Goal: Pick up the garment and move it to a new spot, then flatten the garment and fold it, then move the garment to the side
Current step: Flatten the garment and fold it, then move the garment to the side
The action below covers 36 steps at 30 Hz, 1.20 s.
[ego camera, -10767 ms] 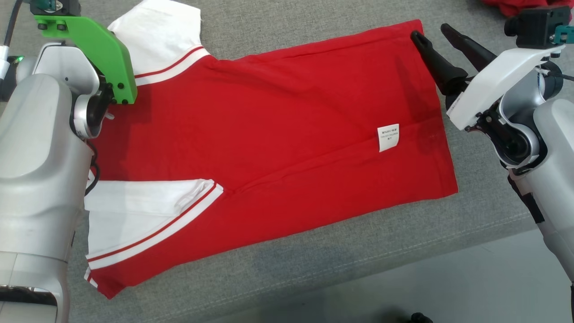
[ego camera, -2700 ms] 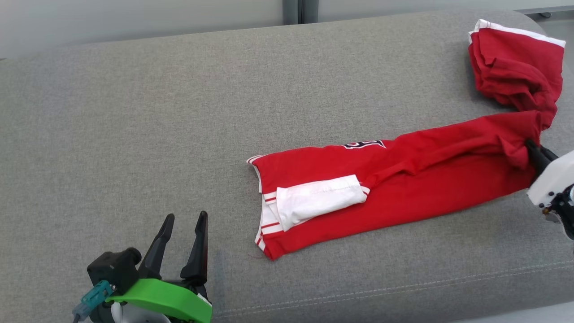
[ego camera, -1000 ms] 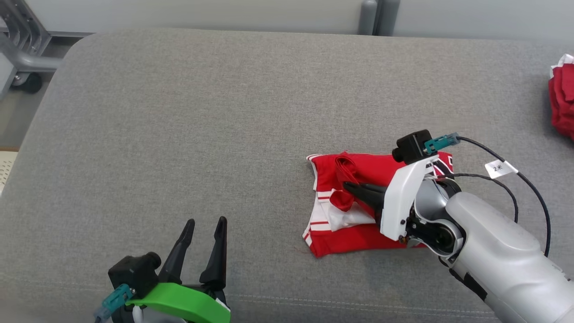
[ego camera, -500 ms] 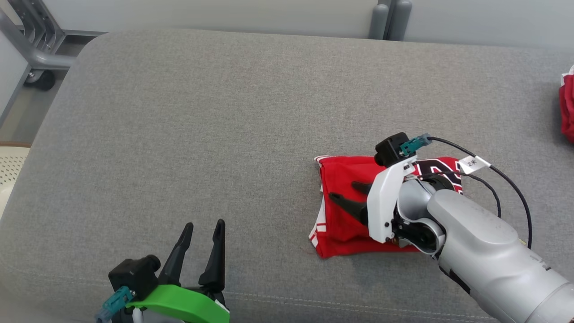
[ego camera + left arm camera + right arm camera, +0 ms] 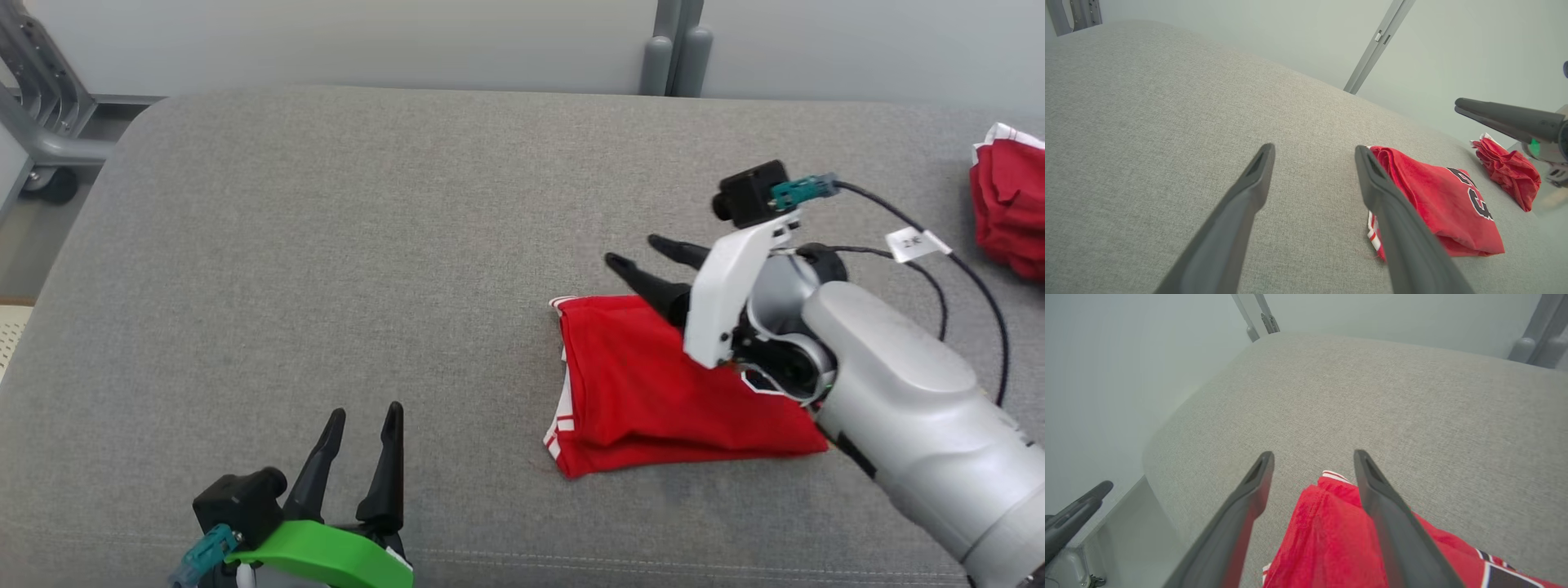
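The garment (image 5: 653,392) is a red shirt with white trim, folded into a compact rectangle on the grey cushioned surface (image 5: 367,245). The left wrist view shows the garment (image 5: 1437,200) with black lettering on top, and the right wrist view shows the garment (image 5: 1327,535) below the fingers. My right gripper (image 5: 637,251) hovers open over the garment's far edge, raised clear of the cloth, holding nothing. My left gripper (image 5: 363,416) stands open near the front edge, well left of the garment, its fingers (image 5: 1249,192) apart over bare cushion.
A second crumpled red cloth (image 5: 1008,208) lies at the far right of the surface, also in the left wrist view as a red heap (image 5: 1508,171). A grey metal frame (image 5: 37,122) stands off the left corner. A pale wall with a post (image 5: 673,49) runs behind.
My right gripper let go of the red fold it was pinching, opened wide and lifted back off the garment, which now lies flat and folded. The left gripper opened and moved clear of the garment.
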Available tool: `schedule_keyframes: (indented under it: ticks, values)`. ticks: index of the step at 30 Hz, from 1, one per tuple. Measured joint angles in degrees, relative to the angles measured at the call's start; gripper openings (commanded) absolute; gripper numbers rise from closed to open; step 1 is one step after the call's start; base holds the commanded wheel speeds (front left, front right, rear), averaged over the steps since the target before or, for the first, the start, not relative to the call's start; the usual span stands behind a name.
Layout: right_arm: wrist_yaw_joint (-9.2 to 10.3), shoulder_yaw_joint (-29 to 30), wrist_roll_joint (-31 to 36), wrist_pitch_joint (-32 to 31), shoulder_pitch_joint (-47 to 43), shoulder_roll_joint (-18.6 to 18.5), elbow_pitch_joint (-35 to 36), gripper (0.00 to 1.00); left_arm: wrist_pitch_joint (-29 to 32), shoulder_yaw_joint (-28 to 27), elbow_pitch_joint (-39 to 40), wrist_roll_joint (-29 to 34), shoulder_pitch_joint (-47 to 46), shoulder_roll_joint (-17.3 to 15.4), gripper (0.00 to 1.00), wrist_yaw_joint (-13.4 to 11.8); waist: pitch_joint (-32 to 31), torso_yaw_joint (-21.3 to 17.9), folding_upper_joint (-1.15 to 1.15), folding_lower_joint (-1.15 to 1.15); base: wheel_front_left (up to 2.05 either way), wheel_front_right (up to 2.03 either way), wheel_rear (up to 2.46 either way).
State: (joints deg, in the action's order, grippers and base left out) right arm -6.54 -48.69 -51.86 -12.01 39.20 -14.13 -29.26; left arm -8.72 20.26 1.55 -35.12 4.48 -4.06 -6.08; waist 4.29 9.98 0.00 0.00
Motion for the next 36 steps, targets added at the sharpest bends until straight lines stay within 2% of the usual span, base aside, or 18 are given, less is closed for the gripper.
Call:
schedule_keyframes:
  ticks: [4,9,17,26,36]
  values:
    - [0.0,2.01,-0.36,0.66,-0.67,-4.16,-2.0,1.0,-0.24,-0.08,0.04,0.0,0.09,-0.08,1.0,0.0,-0.65,-1.08,0.0,0.0,0.0,0.0,0.0]
    - [0.05,3.54,-1.72,1.13,-4.42,-7.69,-4.23,1.0,-0.4,-0.29,0.7,0.01,0.21,-0.18,1.0,0.0,-0.99,-2.65,0.0,0.0,0.0,0.0,0.0]
    - [0.05,5.12,-4.83,0.37,-8.63,-11.05,-6.49,1.0,-0.31,-0.05,2.02,0.16,0.21,-0.34,1.0,0.0,0.35,-4.29,0.0,0.0,0.0,0.0,0.0]
    - [0.05,8.16,-8.73,0.38,-9.37,-11.34,-7.65,1.0,0.69,0.27,2.89,0.59,0.12,-0.48,1.0,0.0,3.52,-4.34,0.0,0.0,0.0,0.0,0.0]
    - [0.0,8.8,-11.46,-0.66,-9.34,-9.8,-8.78,1.0,1.16,0.36,3.2,1.09,-0.3,-0.56,1.0,0.0,6.33,-2.39,0.0,0.0,0.0,0.0,0.0]
